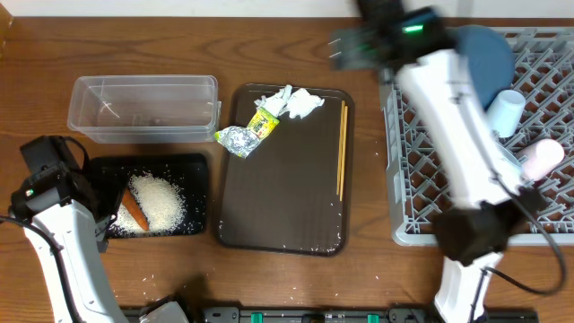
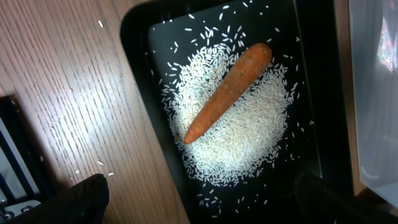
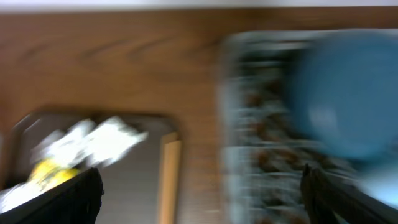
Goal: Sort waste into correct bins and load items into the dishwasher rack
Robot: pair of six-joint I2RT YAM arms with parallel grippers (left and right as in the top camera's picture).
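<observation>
The black tray (image 1: 193, 170) holds a heap of rice (image 1: 160, 202) with an orange carrot (image 1: 134, 212) across it. My left gripper (image 1: 63, 170) hangs open high over the left end of that tray, left of the rice (image 2: 239, 134) and carrot (image 2: 227, 93). On the brown serving tray (image 1: 287, 197) lie tissue (image 1: 294, 100), foil (image 1: 238, 139), a yellow-green wrapper (image 1: 263, 124) and chopsticks (image 1: 342, 148). My right gripper (image 1: 354, 45), open and blurred, is high between that tray and the rack (image 1: 547, 215). The rack holds a blue bowl (image 1: 489, 54), a light blue cup (image 1: 505, 112) and a pale cup (image 1: 541, 159).
The clear tub (image 1: 143, 108) stands behind the black tray, with nothing solid visible in it. Loose rice grains dot the serving tray's front edge (image 1: 287, 247) and the wooden table. The right wrist view is smeared: tissue (image 3: 93, 140), chopsticks (image 3: 168, 180), bowl (image 3: 348, 93).
</observation>
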